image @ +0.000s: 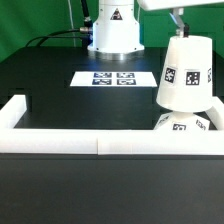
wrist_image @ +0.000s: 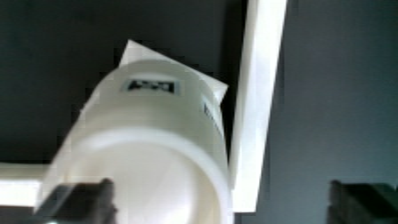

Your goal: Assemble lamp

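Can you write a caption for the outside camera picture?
The tool has let go of a white lampshade on the lamp base.

Smooth white plastic with a faint satin sheen on the shade (image: 184, 74) (wrist_image: 151, 140), set with matt black-and-white printed tags; same smooth white plastic on the base (image: 181, 124) below. Matt black on the table (image: 50, 80), flat and even, with a thin, paper-like matt white marker board (image: 112, 78). Matt white, foam-like look to the rail (image: 100, 141); glossy white moulded casing on the pedestal (image: 114, 30).
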Action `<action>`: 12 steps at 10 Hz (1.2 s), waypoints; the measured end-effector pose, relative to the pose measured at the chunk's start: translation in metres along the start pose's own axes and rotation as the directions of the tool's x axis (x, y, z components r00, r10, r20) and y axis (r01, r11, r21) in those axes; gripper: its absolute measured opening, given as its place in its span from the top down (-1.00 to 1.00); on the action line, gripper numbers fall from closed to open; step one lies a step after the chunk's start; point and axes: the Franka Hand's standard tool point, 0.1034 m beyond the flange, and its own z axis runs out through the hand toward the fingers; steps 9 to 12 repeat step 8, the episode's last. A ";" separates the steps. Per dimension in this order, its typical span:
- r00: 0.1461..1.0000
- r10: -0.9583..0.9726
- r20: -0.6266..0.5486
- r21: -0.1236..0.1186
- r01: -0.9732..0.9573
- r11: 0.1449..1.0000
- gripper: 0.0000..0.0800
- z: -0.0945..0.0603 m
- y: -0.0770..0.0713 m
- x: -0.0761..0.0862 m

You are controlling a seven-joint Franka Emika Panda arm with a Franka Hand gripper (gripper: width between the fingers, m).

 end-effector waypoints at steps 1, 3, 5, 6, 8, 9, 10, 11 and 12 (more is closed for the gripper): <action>1.000 0.026 0.004 -0.001 -0.026 1.000 -0.68 -0.002 0.000 -0.011; 0.998 0.055 0.009 -0.020 -0.055 0.998 -0.73 -0.002 -0.001 -0.025; 0.998 0.057 0.011 -0.021 -0.057 0.998 -0.75 0.000 -0.001 -0.025; 0.998 0.057 0.012 -0.021 -0.057 0.998 -0.75 0.000 0.000 -0.025; 0.998 0.057 0.012 -0.021 -0.057 0.998 -0.75 0.000 0.000 -0.025; 0.998 0.057 0.012 -0.021 -0.057 0.998 -0.75 0.000 0.000 -0.025; 0.998 0.057 0.012 -0.021 -0.057 0.998 -0.75 0.000 0.000 -0.025; 0.998 0.057 0.012 -0.021 -0.057 0.998 -0.75 0.000 0.000 -0.025; 0.998 0.057 0.012 -0.021 -0.057 0.998 -0.75 0.000 0.000 -0.025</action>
